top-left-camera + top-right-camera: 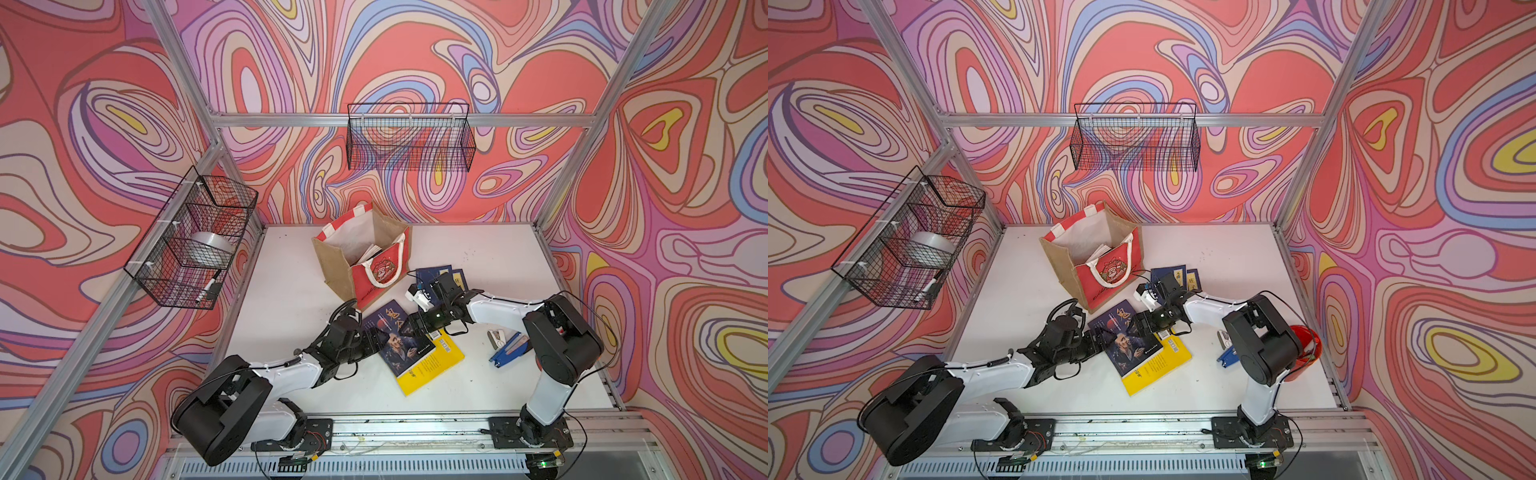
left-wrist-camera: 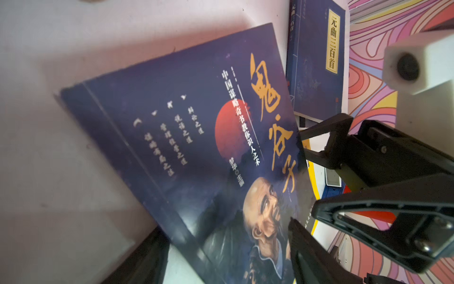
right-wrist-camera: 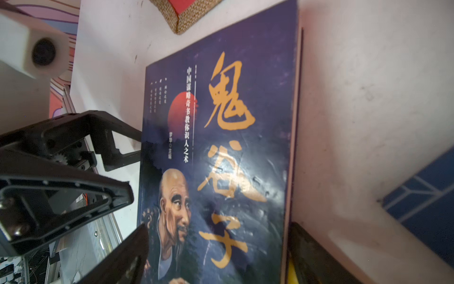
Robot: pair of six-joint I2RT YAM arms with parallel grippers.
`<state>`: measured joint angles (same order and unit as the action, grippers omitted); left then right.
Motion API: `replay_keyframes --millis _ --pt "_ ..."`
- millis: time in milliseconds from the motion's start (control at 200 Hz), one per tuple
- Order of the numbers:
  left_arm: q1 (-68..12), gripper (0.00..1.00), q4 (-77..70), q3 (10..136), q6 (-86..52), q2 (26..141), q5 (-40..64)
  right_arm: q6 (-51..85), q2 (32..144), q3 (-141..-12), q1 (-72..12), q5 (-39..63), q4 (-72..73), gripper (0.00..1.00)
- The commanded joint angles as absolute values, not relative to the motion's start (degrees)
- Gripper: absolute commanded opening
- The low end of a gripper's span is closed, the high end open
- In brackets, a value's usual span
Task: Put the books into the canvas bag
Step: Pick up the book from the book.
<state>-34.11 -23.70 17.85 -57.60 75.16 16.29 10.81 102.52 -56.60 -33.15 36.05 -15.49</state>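
Observation:
The portrait-cover book lies in the middle of the table, partly on a yellow book. My left gripper is open at one end of it, with one finger low beside the table and the other over the cover. From the opposite end my right gripper is open round its edge the same way. Behind the right arm lie navy books. The canvas bag stands open at the back with pale pages showing inside.
A blue stapler lies to the right of the books, near the right arm. Black wire baskets hang on the back wall and the left wall, the latter holding a pale bowl. A red object sits behind the right arm.

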Motion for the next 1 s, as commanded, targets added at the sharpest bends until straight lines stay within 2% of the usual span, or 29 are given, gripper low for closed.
replay_keyframes --millis 0,165,305,376,486,686,796,922,997 --pt "-31.74 0.76 -27.18 16.63 -56.06 75.7 18.5 12.12 102.22 -55.15 -35.76 40.27 -14.03 0.89" --pt "-30.59 0.64 -30.72 15.54 -55.44 74.39 20.73 13.13 103.35 -55.06 -36.56 40.3 -12.45 0.88" --pt "-30.24 0.63 -39.5 15.08 -54.25 77.45 27.21 13.36 105.21 -55.63 -36.85 40.56 -11.32 0.88" --pt "-29.94 0.58 -43.89 14.19 -54.6 79.83 28.93 13.23 106.06 -55.47 -36.83 40.68 -10.48 0.88" --pt "-28.98 0.37 -53.52 12.33 -57.07 85.1 31.05 13.17 106.95 -55.21 -36.83 41.2 -9.68 0.88" --pt "-27.65 0.16 -66.68 11.0 -60.89 93.39 33.77 13.27 106.33 -54.85 -36.86 41.18 -9.72 0.87" --pt "-27.27 0.0 -65.91 10.91 -60.21 93.11 33.46 12.58 104.66 -55.0 -36.46 40.75 -11.53 0.87" --pt "-27.26 0.0 -59.87 10.15 -56.64 86.73 31.62 12.98 99.71 -56.16 -32.84 39.46 -14.48 0.87" --pt "-27.42 0.0 -48.11 11.05 -51.88 78.81 29.8 13.45 94.92 -58.02 -30.31 35.91 -17.39 0.88"
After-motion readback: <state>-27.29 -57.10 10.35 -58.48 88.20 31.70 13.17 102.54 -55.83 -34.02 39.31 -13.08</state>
